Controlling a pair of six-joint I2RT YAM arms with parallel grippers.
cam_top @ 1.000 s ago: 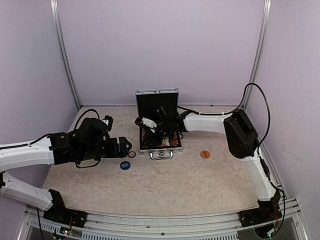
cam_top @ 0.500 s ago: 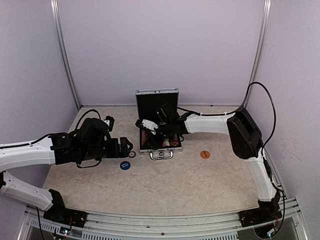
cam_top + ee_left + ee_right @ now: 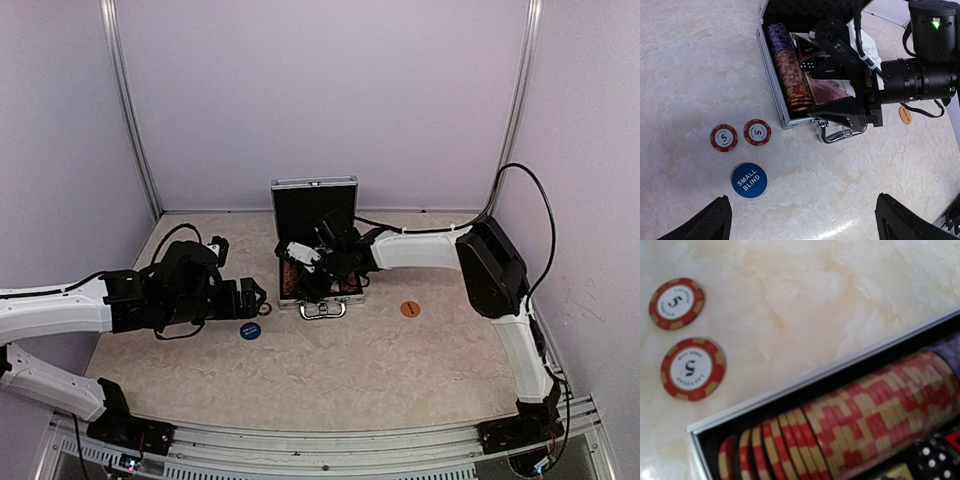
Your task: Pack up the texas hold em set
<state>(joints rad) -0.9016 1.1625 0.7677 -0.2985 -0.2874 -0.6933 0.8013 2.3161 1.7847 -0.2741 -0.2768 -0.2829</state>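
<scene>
- The left hand (image 3: 801, 212) is hovering over the table (image 3: 690, 60), in front of the case and toward its left, its fingers (image 3: 710, 222) spreading wide and gripping nothing.
- A blue button (image 3: 748, 180) reading SMALL BLIND is lying flat in front of the case's left front corner.
- A red chip (image 3: 757, 132) marked 5 is lying just left of that corner, apart from the case wall, and a second red chip (image 3: 723, 137) is lying beside it, farther from the case.
- An orange button (image 3: 409, 309) is lying to the right of the case.
- The silver case (image 3: 771, 75) is sitting open on the table, its metal handle (image 3: 824, 137) pointing forward.
- Inside the case, a row of chips (image 3: 794, 80) is standing on edge along the left wall, with purple chips (image 3: 777, 37) at its far end.
- A red-backed card deck (image 3: 832, 90), black dice (image 3: 808, 64) and a red triangle (image 3: 806, 46) are lying to the row's right.
- The right hand (image 3: 812, 75) is hanging over the case's inside, fingers spreading apart and gripping nothing.
- The lid (image 3: 314, 207) is standing upright at the case's far edge.
</scene>
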